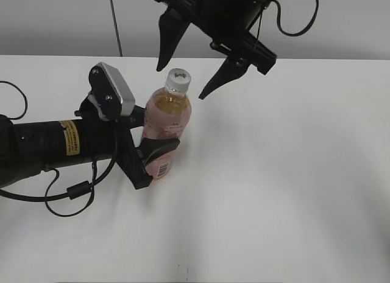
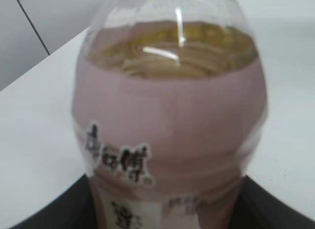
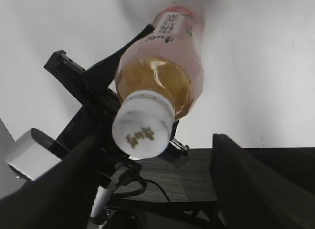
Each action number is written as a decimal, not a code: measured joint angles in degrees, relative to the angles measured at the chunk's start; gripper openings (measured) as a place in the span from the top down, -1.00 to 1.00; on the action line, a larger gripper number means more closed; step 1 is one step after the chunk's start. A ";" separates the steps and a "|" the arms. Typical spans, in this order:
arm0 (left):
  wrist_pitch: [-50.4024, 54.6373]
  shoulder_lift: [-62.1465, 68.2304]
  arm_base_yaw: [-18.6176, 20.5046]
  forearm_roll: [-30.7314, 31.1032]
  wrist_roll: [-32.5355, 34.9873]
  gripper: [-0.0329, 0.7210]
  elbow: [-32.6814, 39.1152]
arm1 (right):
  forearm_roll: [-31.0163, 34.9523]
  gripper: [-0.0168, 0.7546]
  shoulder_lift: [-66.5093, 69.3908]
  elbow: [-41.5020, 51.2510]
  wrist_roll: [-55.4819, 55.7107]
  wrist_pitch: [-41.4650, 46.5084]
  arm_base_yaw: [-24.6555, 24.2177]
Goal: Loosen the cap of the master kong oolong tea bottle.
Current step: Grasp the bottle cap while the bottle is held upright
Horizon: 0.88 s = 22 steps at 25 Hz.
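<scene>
The master kong oolong tea bottle (image 1: pixel 167 122) is held tilted, its top leaning to the right, amber tea above a pale pink label. It fills the left wrist view (image 2: pixel 170 130) and shows from above in the right wrist view (image 3: pixel 167 56). Its white cap (image 1: pixel 178 80) is on the neck and shows a dark mark on top in the right wrist view (image 3: pixel 142 124). My left gripper (image 1: pixel 151 154) is shut on the bottle's lower body; its fingertips barely show in the left wrist view (image 2: pixel 167 209). My right gripper (image 1: pixel 183 82) hangs open above, one finger on each side of the cap, not touching it (image 3: pixel 152 179).
The white table (image 1: pixel 280 173) stretches to the right and front of the bottle. The left arm (image 1: pixel 55 146) lies along the table at the left with a loose black cable (image 1: pixel 73 195). A grey wall stands behind the table's far edge.
</scene>
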 joint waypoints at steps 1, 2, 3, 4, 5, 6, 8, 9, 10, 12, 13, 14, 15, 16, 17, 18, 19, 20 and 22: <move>0.00 0.00 0.00 0.00 0.00 -0.11 0.00 | 0.06 -0.40 0.07 0.00 0.00 -0.27 0.14; 0.00 0.00 0.00 0.00 0.00 -0.11 0.00 | 0.06 -0.40 0.12 0.00 0.05 -0.66 0.16; 0.04 0.00 0.00 0.00 0.00 -0.11 0.00 | 0.09 -0.40 0.25 0.00 0.05 -0.95 0.16; 0.04 0.00 0.00 0.00 0.00 -0.11 0.00 | 0.13 -0.40 0.41 0.00 0.05 -1.48 0.16; 0.04 0.00 0.00 0.00 0.00 -0.11 0.00 | 0.13 -0.40 0.61 -0.07 0.05 -2.00 0.16; 0.04 0.00 0.00 0.00 0.00 -0.11 0.00 | 0.32 -0.40 0.89 -0.22 0.05 -2.20 0.16; 0.04 0.00 0.00 0.00 0.00 -0.11 0.00 | 0.93 -0.39 1.63 -0.72 0.05 -2.82 0.16; 0.04 0.00 0.00 0.00 0.00 -0.11 0.00 | 1.14 -0.38 1.92 -0.77 0.05 -3.17 0.16; 0.04 0.00 0.00 0.00 0.00 -0.11 0.00 | 1.14 -0.36 2.09 -0.77 0.05 -3.43 0.16; -0.01 0.00 0.00 0.00 0.00 -0.11 0.00 | 1.14 -0.28 2.42 -0.77 0.05 -3.95 0.16; -0.01 0.00 0.00 0.00 0.00 -0.11 0.00 | 1.09 -0.23 2.50 -0.77 0.05 -4.01 0.16; -0.01 0.00 0.00 0.00 0.00 -0.11 0.00 | 1.09 -0.18 2.55 -0.77 0.05 -4.05 0.16; -0.01 0.00 0.00 0.00 0.00 -0.11 0.00 | 1.09 -0.12 2.55 -0.77 0.05 -4.12 0.16; -0.01 0.00 0.00 -0.05 -0.06 -0.11 0.00 | 0.91 -0.04 2.55 -0.77 0.05 -4.12 0.16; 0.04 0.00 0.00 -0.18 -0.20 -0.11 0.00 | 0.79 0.03 2.55 -0.77 0.05 -4.12 0.16; 0.04 0.00 0.00 -0.33 -0.20 -0.11 0.00 | 0.64 0.12 2.55 -0.77 -0.01 -4.05 0.16; 0.04 0.00 0.00 -0.45 -0.20 -0.11 0.00 | 0.51 0.20 2.55 -0.77 -0.23 -4.01 0.16; 0.10 0.00 0.00 -0.45 -0.20 -0.11 0.00 | 0.48 0.22 2.55 -0.77 -0.54 -4.01 0.16; 0.10 0.00 0.00 -0.45 -0.20 -0.11 0.00 | 0.48 0.22 2.55 -0.84 -1.59 -3.99 0.16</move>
